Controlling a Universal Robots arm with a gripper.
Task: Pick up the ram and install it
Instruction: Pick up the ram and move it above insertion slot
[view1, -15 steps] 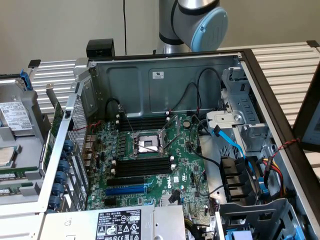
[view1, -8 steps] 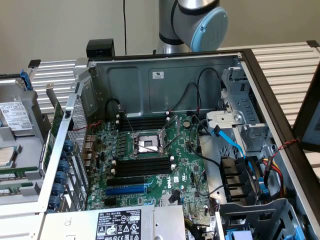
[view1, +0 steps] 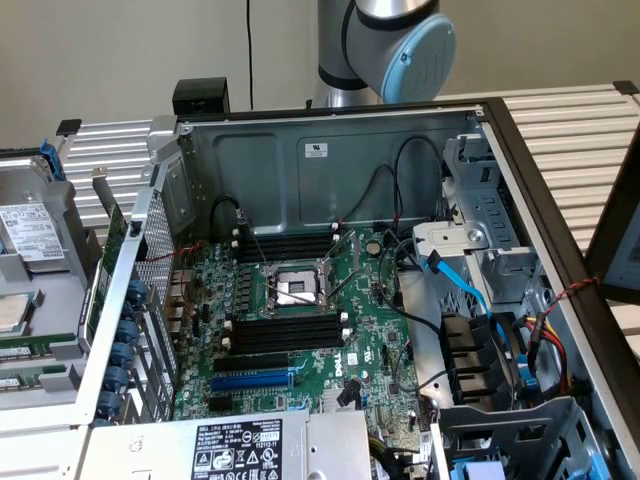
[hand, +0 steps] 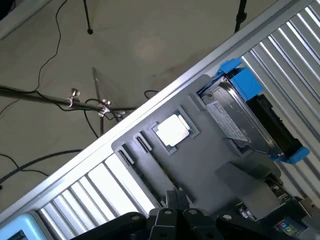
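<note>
A ribbed metal desk (view1: 570, 130) carries an open computer case (view1: 330, 160) lying on its side, with a plain beige wall (view1: 100, 50) behind it and the arm (view1: 400, 45) rising at the far edge. Inside the case the green motherboard (view1: 370, 300) faces up: a processor socket (view1: 297, 288) sits in the middle, rows of long black memory slots (view1: 285, 330) lie on either side of it, and a blue expansion slot (view1: 250, 380) lies nearer the camera. On the exterior view's left, outside the case, a grey tray (hand: 210, 165) rests on the desk. It holds a hard drive (hand: 235, 125) in a blue-edged carrier and a square processor chip (hand: 172, 130), close to each other. The ram (view1: 35, 352) appears as a thin green strip lying flat in that tray, close to the processor chip and on the camera's side of it, clear of the motherboard. In the wrist view the pincer (hand: 175, 205) hangs above the tray, nearest the processor chip and touching nothing that can be seen; whether it is released or clenched cannot be told. Past the desk's edge lies a pale, smooth floor (hand: 150, 45) crossed by thin black cables (hand: 57, 30) and a dark stand (hand: 35, 96).
</note>
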